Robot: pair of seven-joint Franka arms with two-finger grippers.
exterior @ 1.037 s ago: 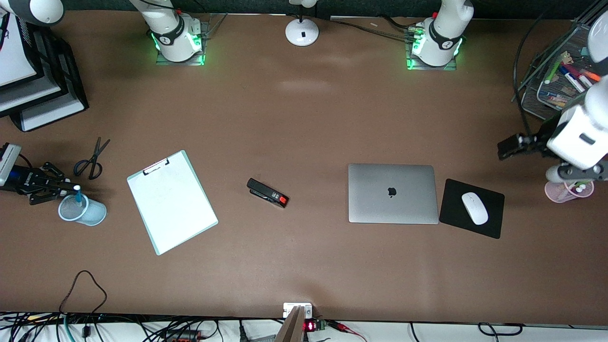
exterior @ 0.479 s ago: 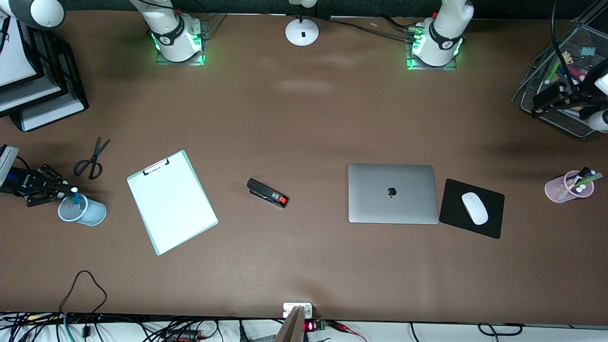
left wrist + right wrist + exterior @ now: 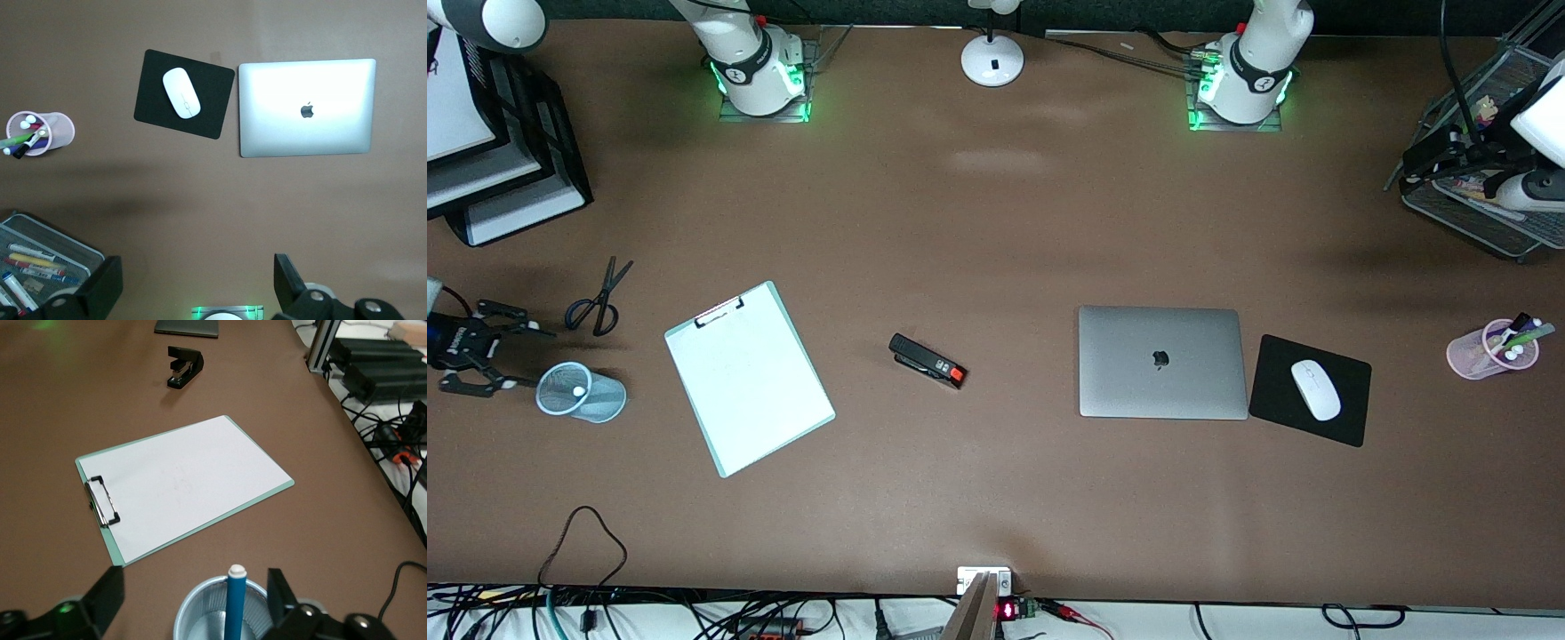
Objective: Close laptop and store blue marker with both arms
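The laptop point(image 3: 1160, 360) lies closed on the table, apple logo up; it also shows in the left wrist view point(image 3: 307, 107). The blue marker point(image 3: 233, 607) stands white end up in a blue mesh cup point(image 3: 591, 397) toward the right arm's end of the table; only its white end point(image 3: 578, 389) shows in the front view. My right gripper point(image 3: 535, 357) is open and empty beside the cup, with the marker between its spread fingers in the right wrist view point(image 3: 195, 593). My left gripper point(image 3: 1427, 160) is open and empty over the wire tray's edge point(image 3: 193, 280).
A clipboard point(image 3: 749, 378), scissors point(image 3: 598, 298) and black stapler point(image 3: 927, 361) lie between cup and laptop. A white mouse point(image 3: 1315, 389) on a black pad point(image 3: 1272, 391) sits beside the laptop. A pink pen cup point(image 3: 1489, 351) and wire tray point(image 3: 1467, 209) stand at the left arm's end.
My right gripper opened, let go of the marker into the cup and drew back from it. My left arm rose from over the pink cup to over the wire tray.
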